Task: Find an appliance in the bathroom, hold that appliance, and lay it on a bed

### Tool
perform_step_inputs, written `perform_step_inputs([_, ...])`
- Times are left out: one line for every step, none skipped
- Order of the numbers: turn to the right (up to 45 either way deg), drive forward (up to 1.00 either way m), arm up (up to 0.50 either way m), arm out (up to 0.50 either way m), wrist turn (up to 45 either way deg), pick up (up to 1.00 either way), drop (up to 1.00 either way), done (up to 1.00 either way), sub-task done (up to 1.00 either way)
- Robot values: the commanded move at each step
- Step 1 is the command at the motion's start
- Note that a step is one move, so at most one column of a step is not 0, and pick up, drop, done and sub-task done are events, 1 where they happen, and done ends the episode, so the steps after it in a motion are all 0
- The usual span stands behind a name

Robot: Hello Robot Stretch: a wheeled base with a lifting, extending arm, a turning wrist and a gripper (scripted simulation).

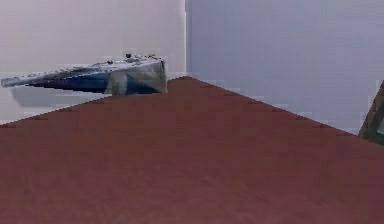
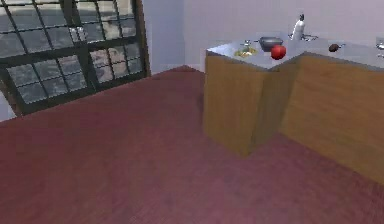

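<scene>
Red-brown floor (image 1: 200, 160) meets white walls (image 1: 280, 50) (1 blue-grey wedge (image 1: 100, 77) lies there); hand's state cannot be told.

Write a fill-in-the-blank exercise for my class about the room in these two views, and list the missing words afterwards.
1. The floor is dark ____.
2. The counter has wooden sides and a ____ top.
3. The window stands at the arm side view's ____.
4. The blue-grey thing lies where the floor meets the ____.

Missing words: red; grey; left; wall.
</scene>
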Motion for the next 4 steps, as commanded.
perform_step_inputs([-42.0,0.00,0.00,0.00,0.0,0.00,0.00,0.00,0.00])
perform_step_inputs([0.0,0.80,0.00,0.00,0.0,0.00,0.00,0.00,0.00])
perform_step_inputs([-45.0,0.00,0.00,0.00,0.0,0.00,0.00,0.00,0.00])
perform_step_inputs([0.0,0.15,0.00,0.00,0.0,0.00,0.00,0.00,0.00])
